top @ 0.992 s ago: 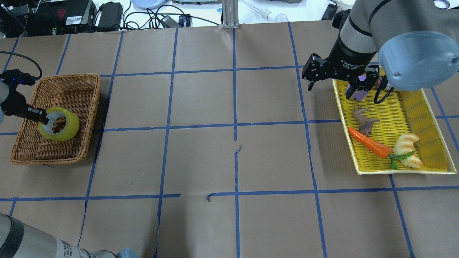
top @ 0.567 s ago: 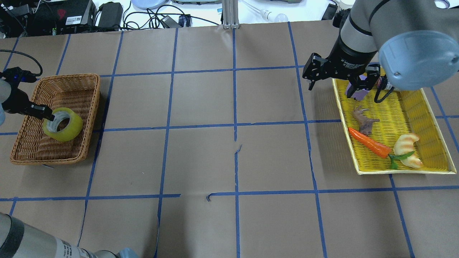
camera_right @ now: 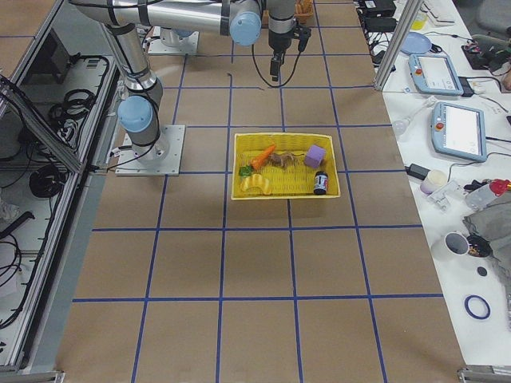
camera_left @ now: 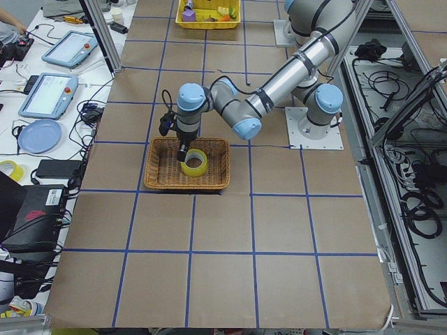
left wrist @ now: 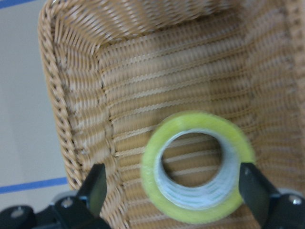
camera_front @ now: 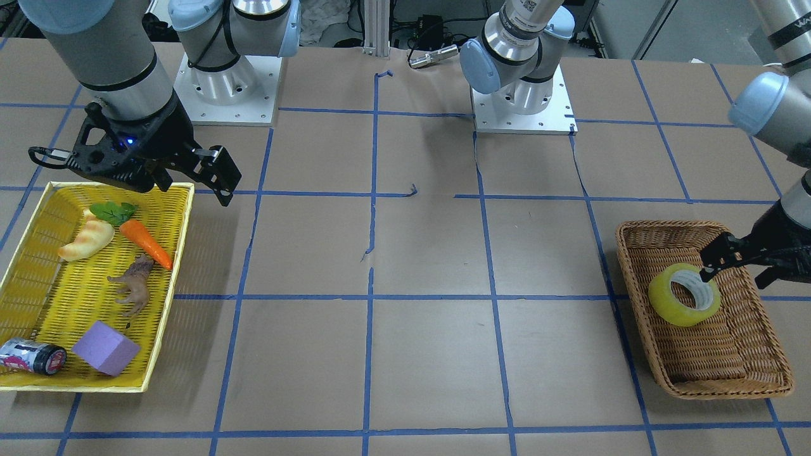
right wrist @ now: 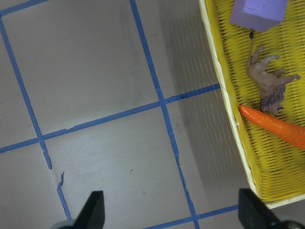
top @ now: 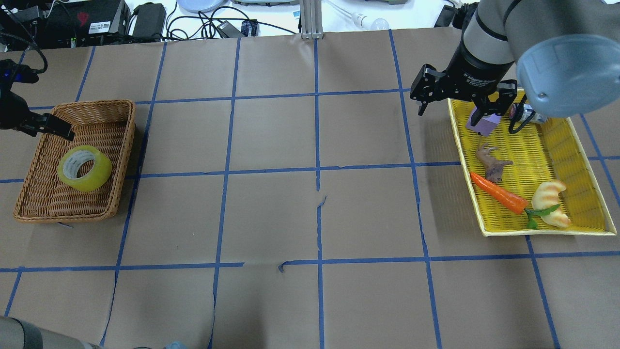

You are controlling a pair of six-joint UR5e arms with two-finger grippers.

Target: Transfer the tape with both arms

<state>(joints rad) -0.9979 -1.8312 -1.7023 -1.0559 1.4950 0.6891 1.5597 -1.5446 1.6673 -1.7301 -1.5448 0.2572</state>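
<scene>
Lying flat in the basket [top: 29, 213] at the counter's [top: 315, 218] left end: the tape [top: 85, 168]. Left pincer [left wrist: 174, 188] hangs above it, fingers spread wide either side, gripping nothing. Right pincer [right wrist: 174, 210] is also wide open and empty, over the left rim of the yellow tray [top: 542, 231].

- In the left wrist view the tape [left wrist: 193, 202] is blurred, and the bottom edge cuts off the left end effector [left wrist: 172, 191] below its fingertips.
- Overhead, the right arm [top: 557, 63] hides the far corner of the yellow tray [top: 533, 231] and part of the purple block [top: 484, 127].
- The right wrist view's edges crop the block and the carrot [right wrist: 276, 126].
</scene>
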